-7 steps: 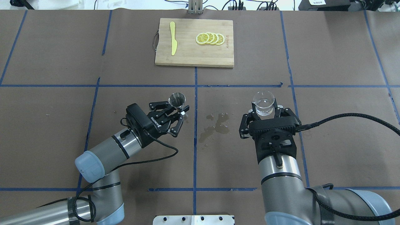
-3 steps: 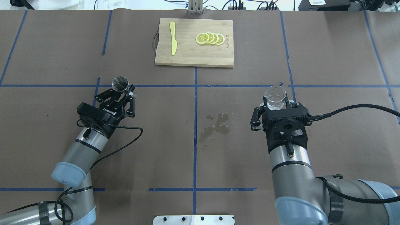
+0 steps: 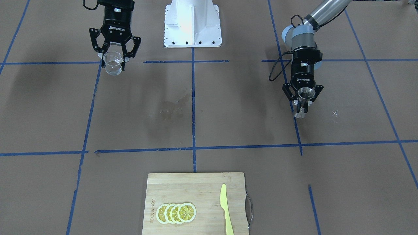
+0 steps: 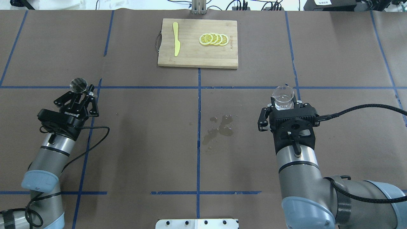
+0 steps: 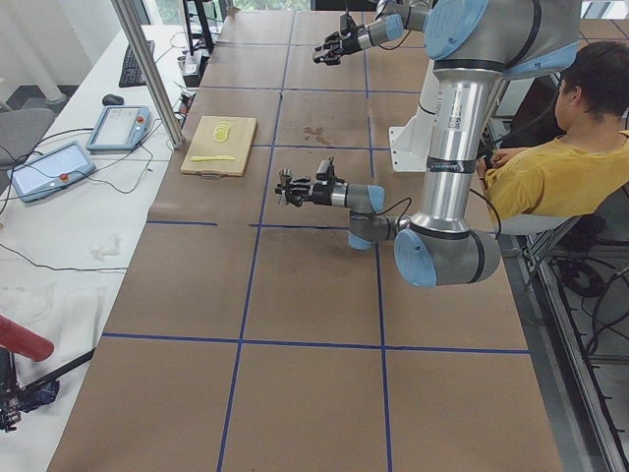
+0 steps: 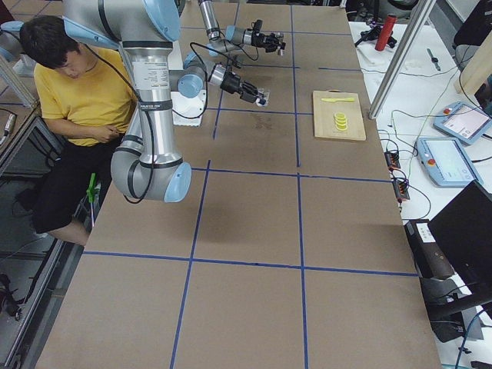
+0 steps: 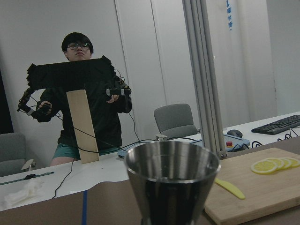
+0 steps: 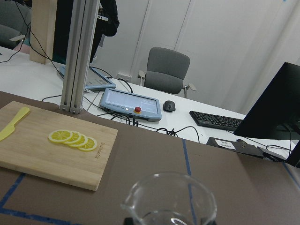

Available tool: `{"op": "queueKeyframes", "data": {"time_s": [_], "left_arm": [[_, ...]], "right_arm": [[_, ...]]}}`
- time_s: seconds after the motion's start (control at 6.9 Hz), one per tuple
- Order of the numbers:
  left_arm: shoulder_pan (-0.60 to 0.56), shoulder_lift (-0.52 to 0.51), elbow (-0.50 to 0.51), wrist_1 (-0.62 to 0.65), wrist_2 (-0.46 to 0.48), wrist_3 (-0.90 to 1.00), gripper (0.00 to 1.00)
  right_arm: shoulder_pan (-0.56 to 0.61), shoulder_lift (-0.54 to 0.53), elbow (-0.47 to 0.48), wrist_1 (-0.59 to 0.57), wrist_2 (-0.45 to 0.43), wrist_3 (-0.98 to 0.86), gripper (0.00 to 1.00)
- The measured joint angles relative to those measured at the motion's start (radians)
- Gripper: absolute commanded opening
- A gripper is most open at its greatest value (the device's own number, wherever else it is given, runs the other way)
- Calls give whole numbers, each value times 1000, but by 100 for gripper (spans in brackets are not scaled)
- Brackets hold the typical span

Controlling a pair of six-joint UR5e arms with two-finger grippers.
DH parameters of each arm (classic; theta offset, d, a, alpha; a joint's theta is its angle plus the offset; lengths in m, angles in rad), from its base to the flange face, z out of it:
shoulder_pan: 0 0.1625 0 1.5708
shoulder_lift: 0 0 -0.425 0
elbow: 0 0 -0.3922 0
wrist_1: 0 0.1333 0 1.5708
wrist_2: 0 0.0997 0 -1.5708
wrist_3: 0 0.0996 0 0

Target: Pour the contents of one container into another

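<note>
Steel jigger (image 4: 78, 84) stands upright, long axis vertical and open cone upward, pinched at its narrow waist by the left gripper (image 4: 85, 93) above the left side of the table (image 4: 143, 149). Glass cup (image 4: 283, 97), mouth upward with its pouring lip toward the table's middle, is clasped by the right gripper (image 4: 284, 104) on the right side. A wet patch (image 4: 219, 127) lies between them.

Clear glossy glass cup (image 4: 283, 97), polished steel jigger (image 7: 171, 180), matt brown paper table cover (image 4: 143, 127), smooth wooden board (image 4: 197, 43)
</note>
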Motion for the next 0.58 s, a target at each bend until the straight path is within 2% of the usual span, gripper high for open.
{"op": "queueKeyframes", "data": {"time_s": [0.29, 0.58], "left_arm": [[-17, 128, 2, -2, 5, -144, 0], [-18, 169, 18, -1, 0, -364, 0]], "right_arm": [[1, -2, -2, 0, 1, 0, 0], [1, -5, -5, 0, 1, 0, 0]]}}
